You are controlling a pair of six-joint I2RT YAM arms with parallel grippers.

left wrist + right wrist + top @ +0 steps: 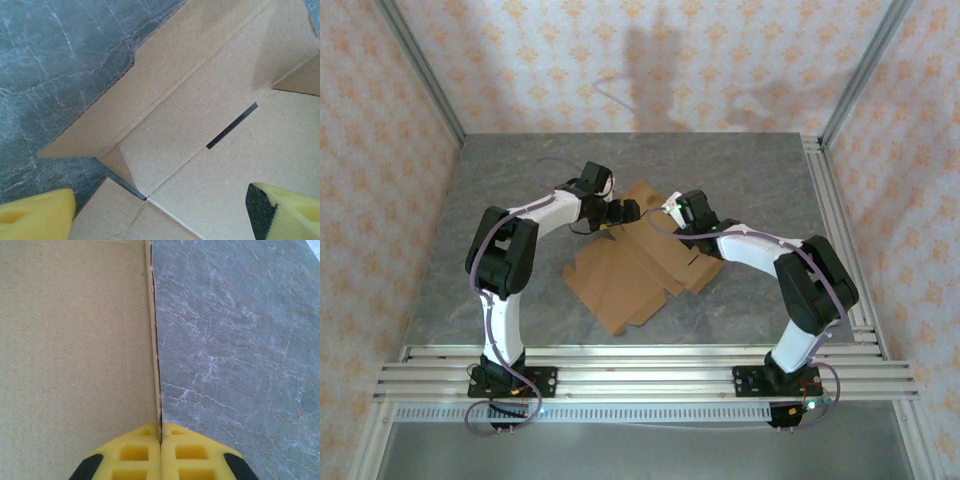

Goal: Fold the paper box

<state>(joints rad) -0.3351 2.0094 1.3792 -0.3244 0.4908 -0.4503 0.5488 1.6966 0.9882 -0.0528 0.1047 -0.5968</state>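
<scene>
One thing matters here, the box (635, 270), a brown cardboard sheet lying mostly flat on the table (500, 200), under and between your two grippers. Judge it light. It looks stiff across each panel and weak along the scored creases, so it should hinge where scored. It will likely slide on the smooth top if you push it sideways. Squeeze too hard and the board may dent, or tear at a tab.

Your right gripper (161, 432) has its jaws together, clamped on an edge of the board. That edge runs straight out ahead of the jaws, with cardboard to their left and bare table to their right.

Your left gripper (160, 200) has its jaws wide apart and holds nothing. It hovers over the board. A meeting of creases and a short cut sits just ahead, between the jaws. A side flap (115, 110) lies ahead and to the left, and a narrow slot (232, 125) lies ahead on the right finger's (290, 210) side.

Take hold at a flap's free edge, away from the slot, and let the crease do the turning. The other jaws can keep the sheet from skating.

Around you, patterned walls (620, 60) stand well apart from both jaws. The rails (640, 365) lie behind them, by the arm bases. What crowds you most, in my judgement, is the other arm. In the top view the left gripper (620, 212) and the right gripper (672, 207) sit near each other over the same end of the sheet, so a swinging flap or wrist could meet its neighbour
</scene>
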